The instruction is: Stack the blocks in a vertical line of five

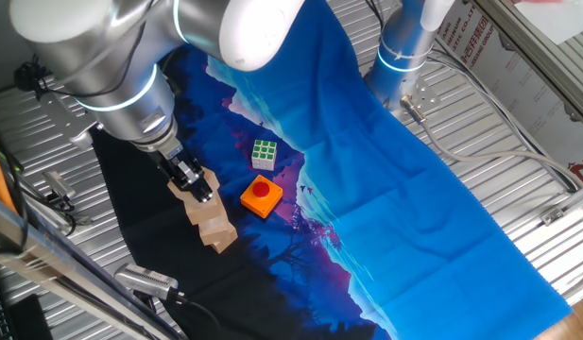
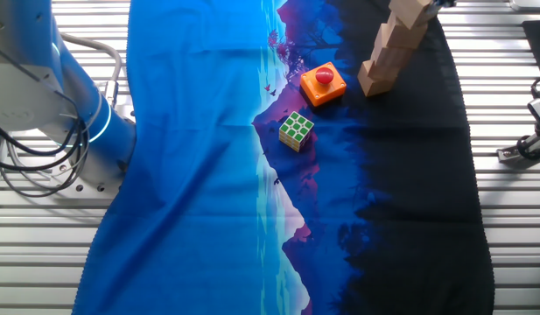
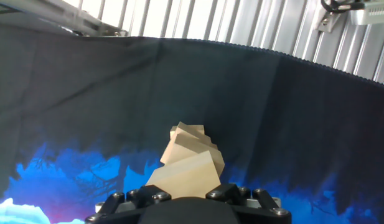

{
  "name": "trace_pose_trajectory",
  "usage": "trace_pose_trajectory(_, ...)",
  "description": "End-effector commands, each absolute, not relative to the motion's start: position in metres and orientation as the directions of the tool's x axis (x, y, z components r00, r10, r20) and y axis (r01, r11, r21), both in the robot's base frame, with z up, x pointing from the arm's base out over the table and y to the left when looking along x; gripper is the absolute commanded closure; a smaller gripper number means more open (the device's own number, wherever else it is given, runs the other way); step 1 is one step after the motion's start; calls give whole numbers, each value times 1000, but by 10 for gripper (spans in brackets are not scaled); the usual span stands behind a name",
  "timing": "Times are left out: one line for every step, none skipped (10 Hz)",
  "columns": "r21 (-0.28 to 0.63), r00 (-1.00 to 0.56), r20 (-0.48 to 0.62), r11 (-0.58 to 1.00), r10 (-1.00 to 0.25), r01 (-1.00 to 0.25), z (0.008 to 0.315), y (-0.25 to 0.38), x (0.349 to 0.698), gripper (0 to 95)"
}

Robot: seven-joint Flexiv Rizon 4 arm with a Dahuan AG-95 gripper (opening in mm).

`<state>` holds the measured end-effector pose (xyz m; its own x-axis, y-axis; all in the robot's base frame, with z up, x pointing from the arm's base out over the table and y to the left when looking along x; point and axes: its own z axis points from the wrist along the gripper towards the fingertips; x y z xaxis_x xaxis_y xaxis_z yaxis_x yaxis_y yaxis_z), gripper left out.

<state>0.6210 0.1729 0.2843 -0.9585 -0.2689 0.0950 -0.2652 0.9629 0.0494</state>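
Several light-tan wooden blocks (image 1: 214,225) stand in a crooked, leaning stack on the dark part of the cloth. In the other fixed view the same stack (image 2: 388,54) rises to the top edge of the frame. My gripper (image 1: 201,192) is at the top of the stack, shut on the uppermost block (image 1: 207,179). The hand view looks straight down: that block (image 3: 184,174) sits between my gripper's (image 3: 185,194) black fingers, with the twisted lower blocks (image 3: 190,138) showing past it. Whether the held block rests on the stack is not clear.
A green-and-white puzzle cube (image 1: 264,154) and a flat orange block with a red button (image 1: 261,196) lie just right of the stack. The blue-and-black cloth (image 1: 414,198) covers a ribbed metal table (image 1: 527,189). A second arm's base (image 2: 94,131) stands at the far side.
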Motion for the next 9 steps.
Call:
trace_pose_trajectory(56,-959,91,962,-270,-266,284,173,621,380)
trace_pose_trajectory(59,-958,89,962,-271,-266,284,173,621,190)
trace_pose_trajectory(66,-959,87,962,-271,-266,284,173,621,0)
trace_pose_trajectory(73,-960,86,962,-267,-261,284,173,621,0)
trace_pose_trajectory(73,-960,86,962,-268,-262,284,173,621,0)
trace_pose_trajectory(72,-959,87,962,-268,-263,284,173,621,0)
trace_pose_trajectory(73,-959,88,962,-270,-264,284,173,621,0)
trace_pose_trajectory(80,-958,89,961,-273,-266,284,173,621,0)
trace_pose_trajectory(90,-958,91,960,-272,-264,289,175,621,0)
